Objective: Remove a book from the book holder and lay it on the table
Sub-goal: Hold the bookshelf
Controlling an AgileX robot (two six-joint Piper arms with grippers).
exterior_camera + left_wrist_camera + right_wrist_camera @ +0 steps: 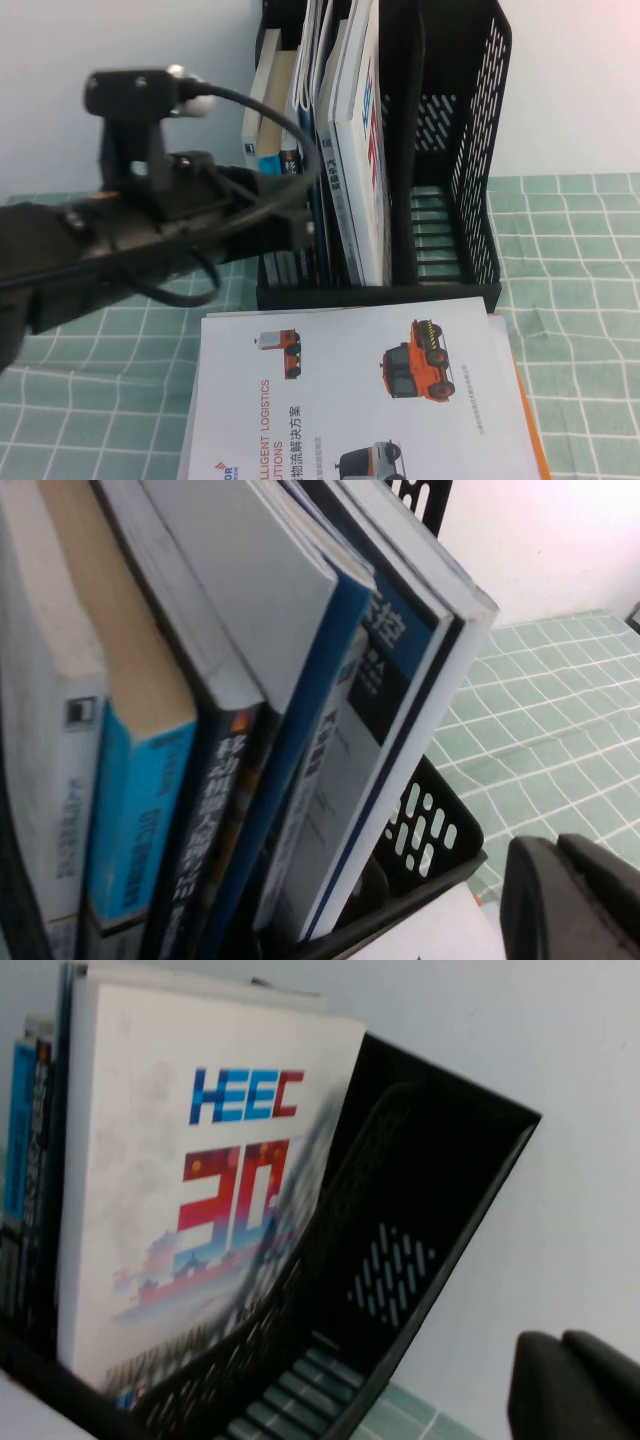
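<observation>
We saw a white book [190, 1200] lettered blue and red, in a black perforated book holder [470, 150], on a pale green table [580, 330] gridded white.

The left arm [110, 250] reaches in from the left side, angled across and forward, a wrist camera [140, 92] riding on top with its cable looping down. The left end effector [575, 900] shows its dark body as well as its finger ends. The right end effector [580, 1385] is fully closed — fingers pressed together, holding nothing.
</observation>
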